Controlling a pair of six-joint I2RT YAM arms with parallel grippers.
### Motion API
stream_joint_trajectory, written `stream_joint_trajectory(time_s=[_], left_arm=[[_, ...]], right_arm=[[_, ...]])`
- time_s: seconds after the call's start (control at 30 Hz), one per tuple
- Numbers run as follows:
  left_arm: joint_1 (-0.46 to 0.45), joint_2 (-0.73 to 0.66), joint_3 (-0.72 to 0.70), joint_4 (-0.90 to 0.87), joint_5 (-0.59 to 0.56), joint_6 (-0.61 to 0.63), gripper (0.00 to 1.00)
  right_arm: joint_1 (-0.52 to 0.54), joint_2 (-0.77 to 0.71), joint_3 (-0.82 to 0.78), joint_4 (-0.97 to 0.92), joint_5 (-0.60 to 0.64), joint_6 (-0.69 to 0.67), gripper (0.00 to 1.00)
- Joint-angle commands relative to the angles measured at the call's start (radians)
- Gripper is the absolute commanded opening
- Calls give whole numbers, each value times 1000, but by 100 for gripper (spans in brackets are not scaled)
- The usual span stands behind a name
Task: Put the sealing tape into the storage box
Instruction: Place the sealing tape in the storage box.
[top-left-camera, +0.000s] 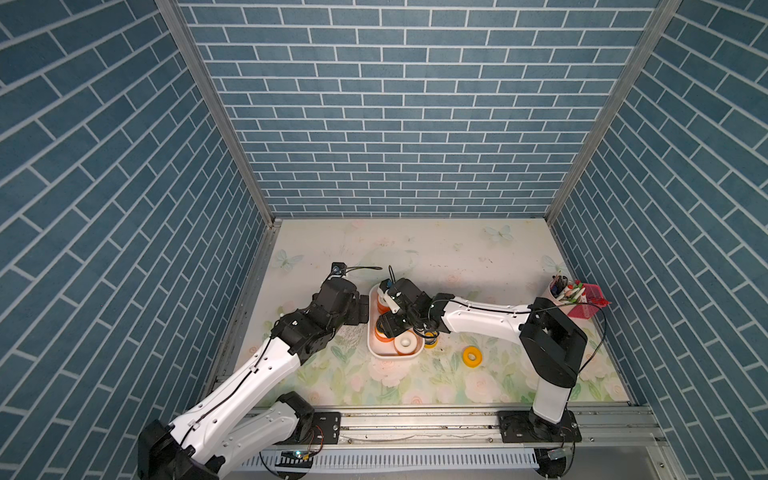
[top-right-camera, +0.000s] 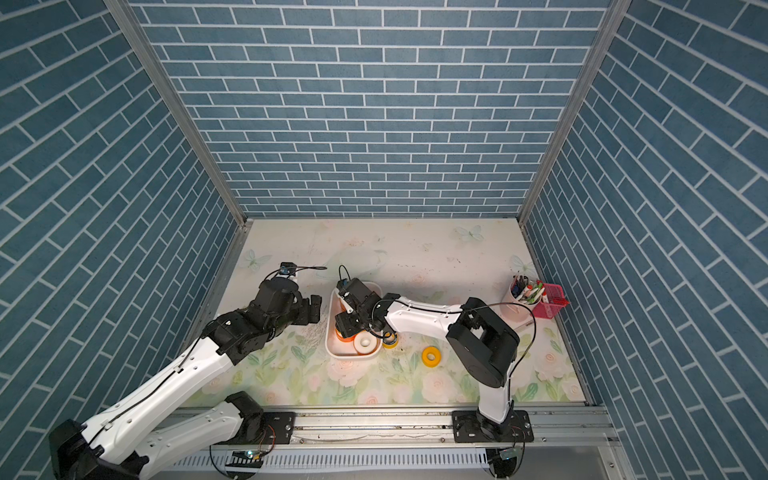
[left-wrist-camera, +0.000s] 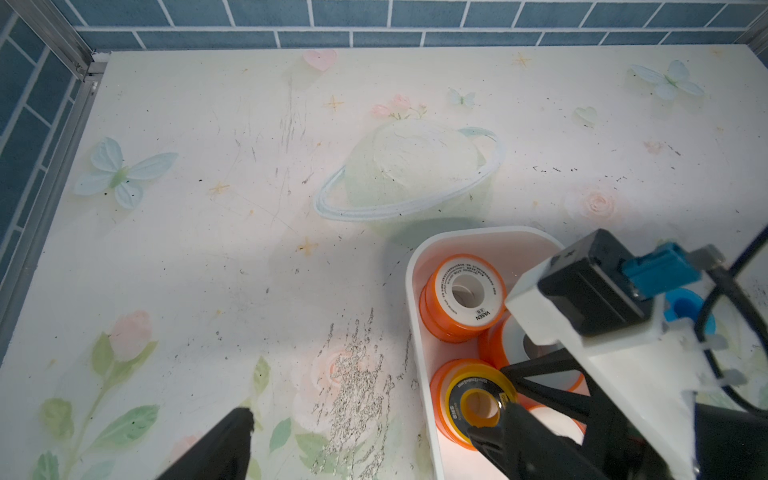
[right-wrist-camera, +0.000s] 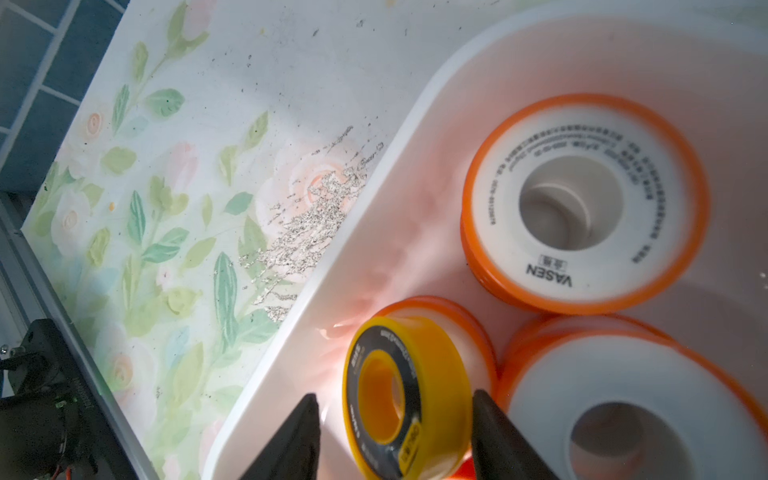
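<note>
In the middle of the table (top-left-camera: 415, 257), the storage box (top-left-camera: 395, 355) already holds several of the bigger orange rolls (left-wrist-camera: 461, 299), lying flat from its far end to its near end. The right gripper (right-wrist-camera: 395, 399) reaches down into the box's left side. Its jaws stand parted on either side of the yellow-black roll (right-wrist-camera: 407, 390), and a gap shows at one jaw, so the roll looks free of the grip. It leans tilted on an orange roll beneath it, and I judge it as good as delivered.

The left gripper (top-right-camera: 314, 309) hangs just left of the box, jaws wide and empty.

Both top views show two rolls outside the box. A yellow roll (top-left-camera: 472, 356) lies flat on the table, well right of the box. A smaller roll (top-right-camera: 390, 340) sits just beside the box's right wall, partly hidden under the right arm (top-left-camera: 482, 318). The task looks well along but unfinished, with those two yet to go in.
</note>
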Motion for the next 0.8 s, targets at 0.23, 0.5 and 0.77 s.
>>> stream_joint_trajectory(time_s=[0.23,0.5,0.77], left_arm=[[8,0,-15,-6,-13,-6,97],[8,4,-15,-6,-13,-6,97],[8,3,-13,-6,-14,-4,97]], right_arm=[[5,-12,42,-25,8,-42,59],[6,-50,37,-33,18,-45,59],[5,-105,20,-21,34,-49,59]])
